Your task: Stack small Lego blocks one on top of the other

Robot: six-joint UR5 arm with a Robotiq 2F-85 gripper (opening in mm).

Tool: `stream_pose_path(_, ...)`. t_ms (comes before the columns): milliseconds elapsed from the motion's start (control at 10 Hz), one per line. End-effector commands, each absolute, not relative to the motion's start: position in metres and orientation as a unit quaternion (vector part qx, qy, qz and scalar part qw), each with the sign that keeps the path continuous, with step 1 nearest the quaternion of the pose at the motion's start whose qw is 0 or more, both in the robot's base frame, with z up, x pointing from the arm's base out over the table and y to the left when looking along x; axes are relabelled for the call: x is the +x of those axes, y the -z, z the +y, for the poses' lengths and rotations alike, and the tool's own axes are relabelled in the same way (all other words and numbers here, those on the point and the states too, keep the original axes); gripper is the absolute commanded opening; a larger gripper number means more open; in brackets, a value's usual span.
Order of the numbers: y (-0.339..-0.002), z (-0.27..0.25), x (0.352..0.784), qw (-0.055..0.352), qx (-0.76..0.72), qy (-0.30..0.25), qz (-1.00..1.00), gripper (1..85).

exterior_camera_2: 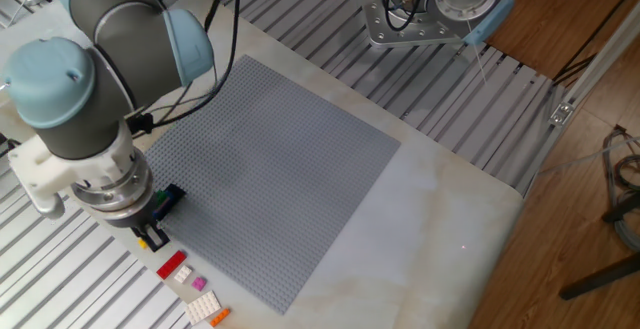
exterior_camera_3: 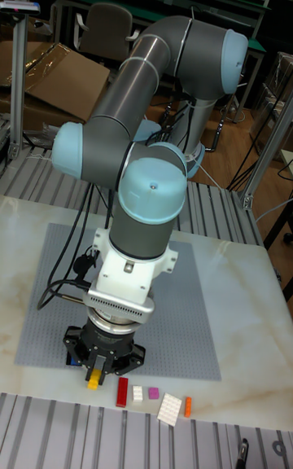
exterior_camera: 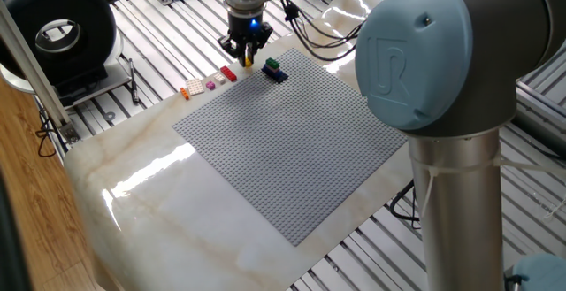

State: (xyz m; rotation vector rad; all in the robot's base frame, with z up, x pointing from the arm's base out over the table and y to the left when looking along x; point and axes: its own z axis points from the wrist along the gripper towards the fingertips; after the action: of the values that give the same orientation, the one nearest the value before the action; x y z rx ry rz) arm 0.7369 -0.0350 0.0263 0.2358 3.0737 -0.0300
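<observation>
My gripper (exterior_camera: 246, 57) (exterior_camera_2: 150, 237) (exterior_camera_3: 98, 372) is shut on the yellow small Lego block (exterior_camera: 247, 62) (exterior_camera_2: 146, 243) (exterior_camera_3: 95, 380), held just above the marble beside the edge of the grey baseplate (exterior_camera: 292, 141). A green block (exterior_camera: 272, 64) sits on a dark navy block (exterior_camera: 279, 75) on the baseplate, right beside the gripper. On the marble off the plate lie a red block (exterior_camera: 229, 73) (exterior_camera_2: 171, 265) (exterior_camera_3: 123, 392), a pink block (exterior_camera: 211, 85) (exterior_camera_3: 153, 392) and an orange block (exterior_camera: 186, 93) (exterior_camera_3: 188, 406) in a row.
Two white bricks (exterior_camera_3: 137, 393) (exterior_camera_3: 170, 409) lie among the row of blocks. A black round device (exterior_camera: 62, 34) stands on the slatted frame at the left. The arm's cables (exterior_camera: 309, 43) hang over the plate's far edge. A metal mount (exterior_camera_2: 410, 19) stands beyond the baseplate.
</observation>
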Motion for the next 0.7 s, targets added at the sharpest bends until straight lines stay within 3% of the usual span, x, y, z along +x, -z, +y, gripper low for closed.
stream_pose_path(0, -0.045, -0.044, 0.732, 0.018, 0.061, 0.017, 0.998, 1.0)
stream_pose_path(600, -0.061, -0.066, 0.71, -0.006, 0.022, 0.036, 0.999, 1.0)
